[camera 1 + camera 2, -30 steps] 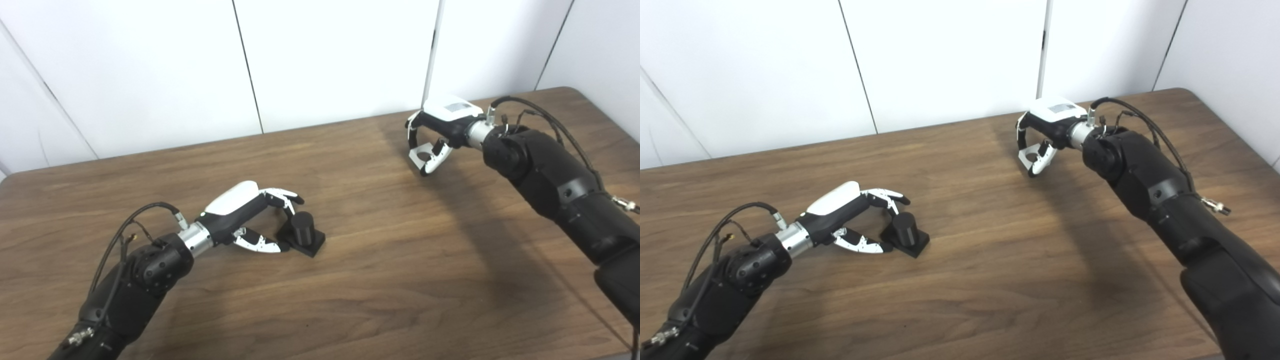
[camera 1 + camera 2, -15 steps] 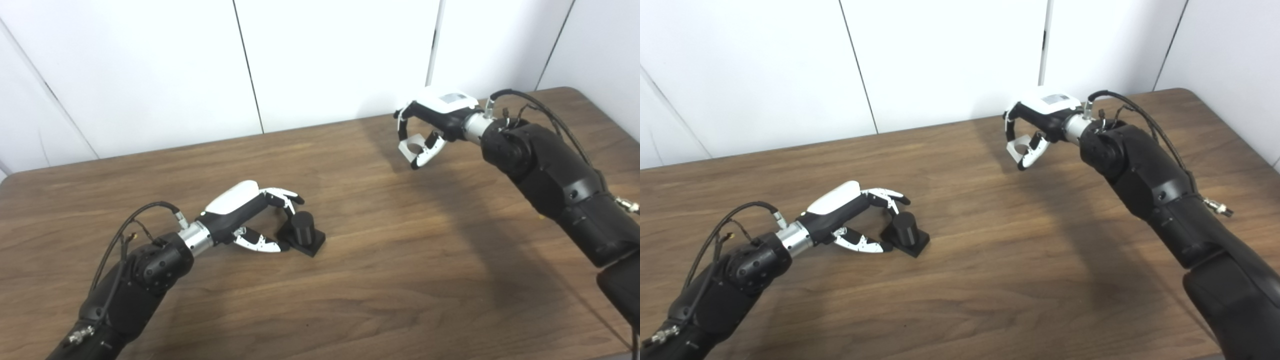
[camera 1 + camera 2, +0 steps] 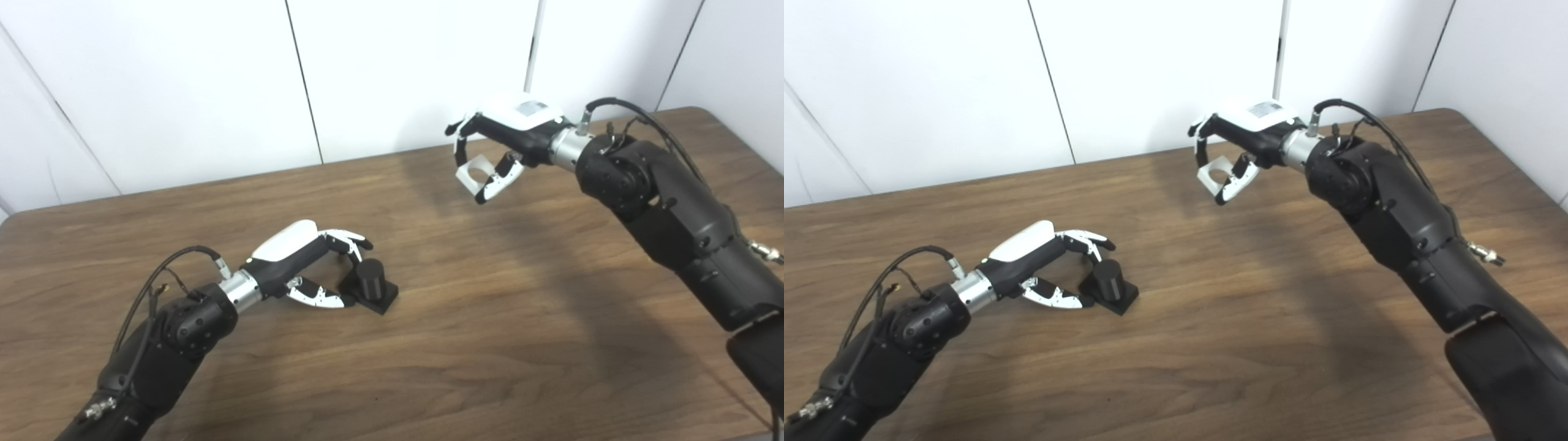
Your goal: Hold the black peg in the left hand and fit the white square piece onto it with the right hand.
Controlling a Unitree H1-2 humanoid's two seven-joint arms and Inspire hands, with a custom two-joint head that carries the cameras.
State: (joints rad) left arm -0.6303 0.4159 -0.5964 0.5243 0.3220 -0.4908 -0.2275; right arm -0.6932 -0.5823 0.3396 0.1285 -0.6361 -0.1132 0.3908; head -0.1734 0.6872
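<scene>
Black peg: a short round post that stands up on a flat black square base. It sits on the table, toward the left side.
Left hand: it rests low by the peg. Its fingers curl over the far side of the base and its thumb lies on the near side. They touch the base, but I cannot tell if the hand grips it tight.
White square piece: a small white block with a round hole through it. It is up in the air, over the back of the table, well apart from the peg.
Right hand: its fingers and thumb are closed around the white piece and hold it up.
Table: dark brown wood.
Wall: white panels behind the table.
</scene>
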